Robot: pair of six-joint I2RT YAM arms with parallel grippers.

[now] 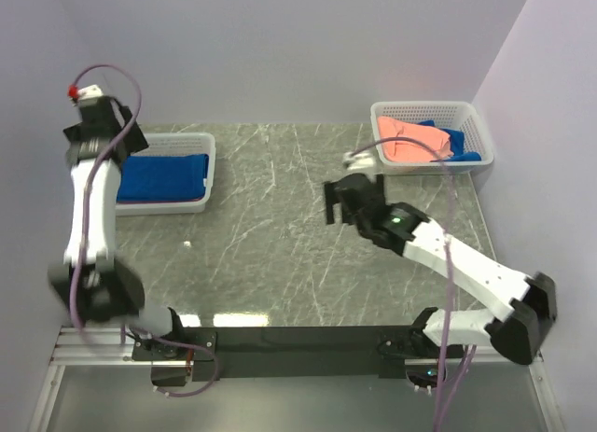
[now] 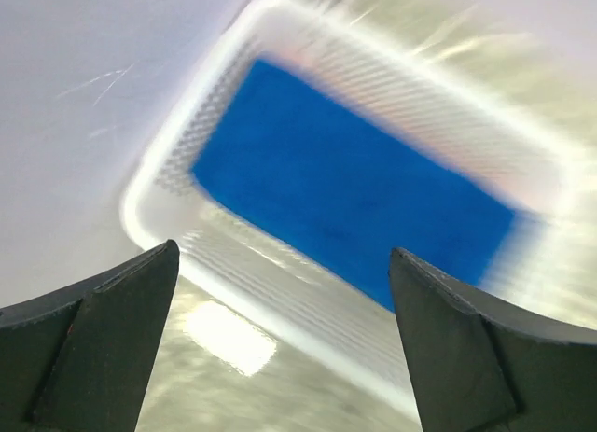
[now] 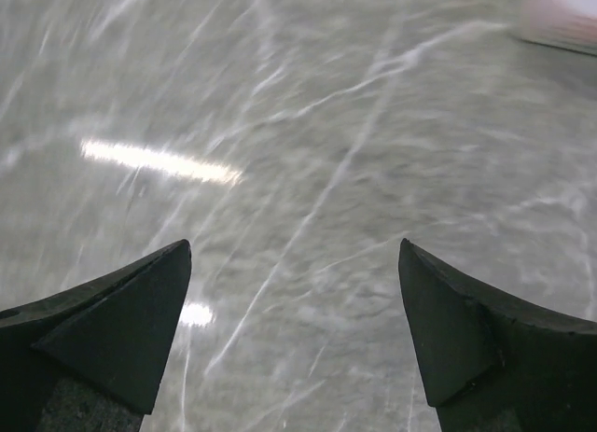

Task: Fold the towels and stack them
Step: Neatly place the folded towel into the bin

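- Left pincer (image 2: 284,255) apart, empty; folded blue towel (image 2: 354,189) lies below it inside a white mesh basket (image 2: 149,185).
- Right pincer (image 3: 294,250) apart over the marbled surface (image 3: 326,124); salmon towel (image 1: 410,141) in second basket (image 1: 434,108) beyond it.

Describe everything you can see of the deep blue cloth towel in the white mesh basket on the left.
The deep blue cloth towel is folded into a flat, neat rectangle, plain, with no print visible. It lies flat in the white plastic mesh basket at the left of the top view, covering most of its floor. A pinkish-red cloth lies under it: the left end effector hangs above, open and empty. Blur in the wrist view hides how many layers it has.
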